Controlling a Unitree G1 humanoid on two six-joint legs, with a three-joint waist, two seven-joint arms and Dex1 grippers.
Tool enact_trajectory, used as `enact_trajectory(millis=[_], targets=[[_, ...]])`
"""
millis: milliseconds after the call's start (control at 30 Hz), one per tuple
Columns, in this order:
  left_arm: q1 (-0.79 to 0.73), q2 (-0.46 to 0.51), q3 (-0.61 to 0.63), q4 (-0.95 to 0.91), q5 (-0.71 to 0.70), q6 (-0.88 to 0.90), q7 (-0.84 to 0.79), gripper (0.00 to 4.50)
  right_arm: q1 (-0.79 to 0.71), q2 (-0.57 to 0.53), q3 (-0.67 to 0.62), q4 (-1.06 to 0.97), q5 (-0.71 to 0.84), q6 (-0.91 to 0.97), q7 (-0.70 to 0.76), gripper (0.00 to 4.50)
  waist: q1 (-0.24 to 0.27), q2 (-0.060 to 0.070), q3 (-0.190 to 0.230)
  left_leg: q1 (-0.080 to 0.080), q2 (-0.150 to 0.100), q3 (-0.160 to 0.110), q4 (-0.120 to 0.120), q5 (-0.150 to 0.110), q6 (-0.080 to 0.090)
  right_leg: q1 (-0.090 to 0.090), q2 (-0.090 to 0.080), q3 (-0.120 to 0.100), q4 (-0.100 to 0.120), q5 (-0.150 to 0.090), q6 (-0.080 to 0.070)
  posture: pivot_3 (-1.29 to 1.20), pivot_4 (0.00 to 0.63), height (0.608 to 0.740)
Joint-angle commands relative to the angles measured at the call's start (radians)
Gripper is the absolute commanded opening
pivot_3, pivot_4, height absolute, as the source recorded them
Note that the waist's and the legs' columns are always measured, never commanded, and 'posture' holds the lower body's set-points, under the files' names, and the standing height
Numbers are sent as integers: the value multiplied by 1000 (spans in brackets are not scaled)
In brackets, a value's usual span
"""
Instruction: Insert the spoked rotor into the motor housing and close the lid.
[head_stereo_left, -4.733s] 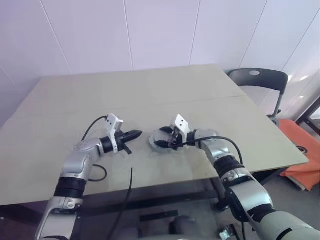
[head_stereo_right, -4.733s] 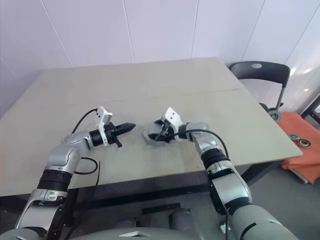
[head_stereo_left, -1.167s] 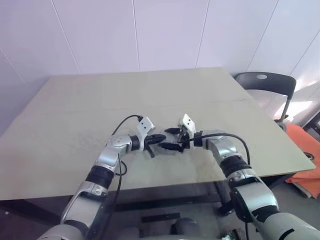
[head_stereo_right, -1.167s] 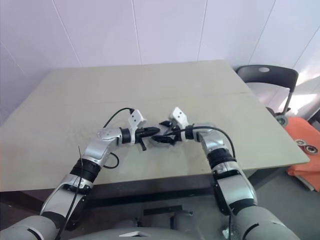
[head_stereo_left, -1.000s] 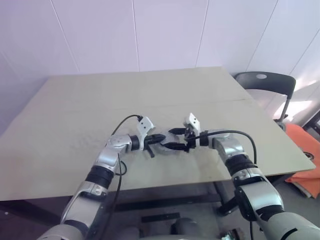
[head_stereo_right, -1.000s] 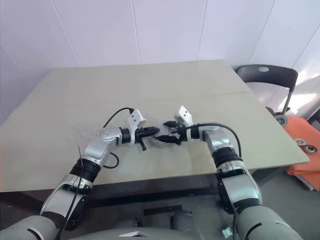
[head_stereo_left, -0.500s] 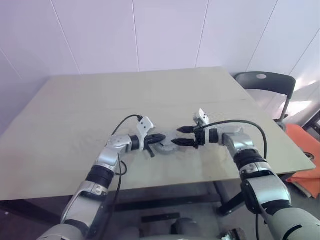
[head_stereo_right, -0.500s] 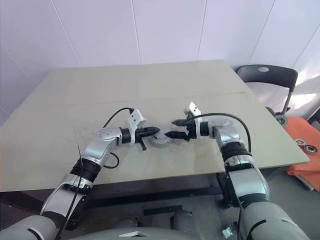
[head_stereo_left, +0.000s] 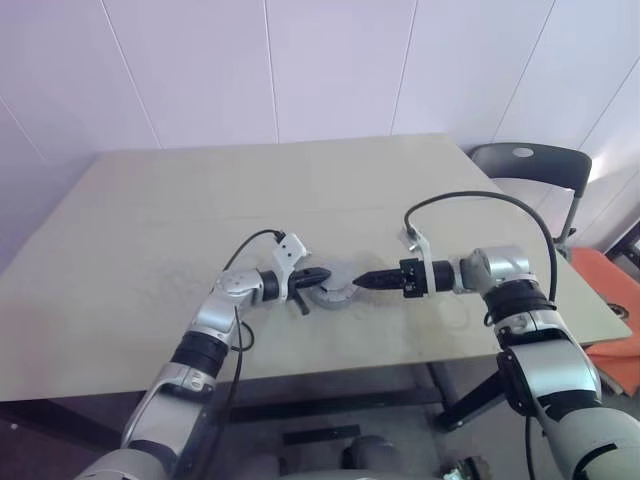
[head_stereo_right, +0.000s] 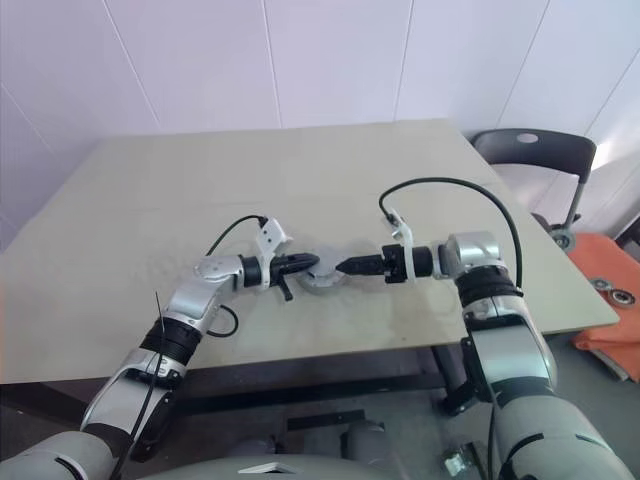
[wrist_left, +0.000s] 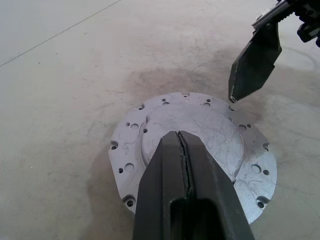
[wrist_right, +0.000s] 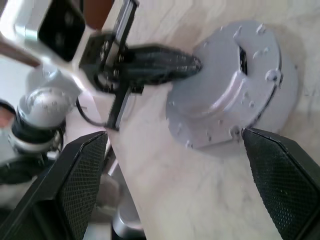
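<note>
The lid (wrist_left: 200, 135) is pale silvery grey, dotted with small dark holes round its flange (fine scratches on top). The desk (head_stereo_left: 200, 200) is light beige. Both grippers' fingers (wrist_left: 187, 195) are black.

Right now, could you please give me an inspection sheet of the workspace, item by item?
Surface: pale wooden table, a faint seam across it, scuffed near the work.
Job's things: lid, a light grey disc with holes round its flange, lies on the motor housing; rotor and windings cannot be seen under it.
Clutter: nothing seen.
Grippers: left gripper shut, fingertips over the lid's raised centre; right gripper open, beside the lid's rim, holding nothing.
Cables: black cable arches over the right arm; another loops at the left wrist.
Surroundings: white panelled wall, grey chair, orange object on the floor.
</note>
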Motion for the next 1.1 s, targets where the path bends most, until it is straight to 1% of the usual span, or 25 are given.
enact_trajectory(millis=[33,133,200,300,367,467,567,800,1100], targets=[[22,3,-23,54,33,18,8,0,-50,25,-48,23,29,30,-66,4483,0,0,0,0,0,0,0,0,0,0,0,0,0,0,0,0,0,740],[26,4,-22,50,33,18,10,0,-56,30,-36,28,12,11,-105,4483,0,0,0,0,0,0,0,0,0,0,0,0,0,0,1,0,0,740],[28,5,-22,48,32,18,11,0,-57,26,-27,30,14,17,-105,4483,0,0,0,0,0,0,0,0,0,0,0,0,0,-1,1,0,0,740],[34,7,-21,43,31,18,11,0,-52,7,5,15,19,36,-66,4483,0,0,0,0,0,0,0,0,0,0,0,0,0,-1,2,0,0,740],[34,7,-20,43,31,18,12,0,-47,-18,37,-3,29,57,-11,4483,0,0,0,0,0,0,0,0,0,0,0,0,0,-1,2,0,0,740],[33,8,-19,44,31,17,14,0,-63,-47,51,36,34,78,40,4483,0,0,0,0,-2,0,0,0,0,0,0,0,0,-1,2,0,0,740],[35,8,-19,41,31,18,14,0,-79,-54,50,74,41,114,61,4483,0,0,0,0,-3,0,0,0,0,0,0,0,0,-1,2,0,0,740],[38,8,-17,35,31,21,14,0,-101,-3,22,179,29,124,-9,4483,-1,0,0,-1,-3,0,0,0,0,0,0,0,0,-1,2,0,0,740],[52,14,-12,13,30,30,18,0,-111,59,-21,221,23,75,-108,4483,-1,0,0,-7,-3,-1,1,0,0,-5,0,0,0,0,1,0,0,740]])
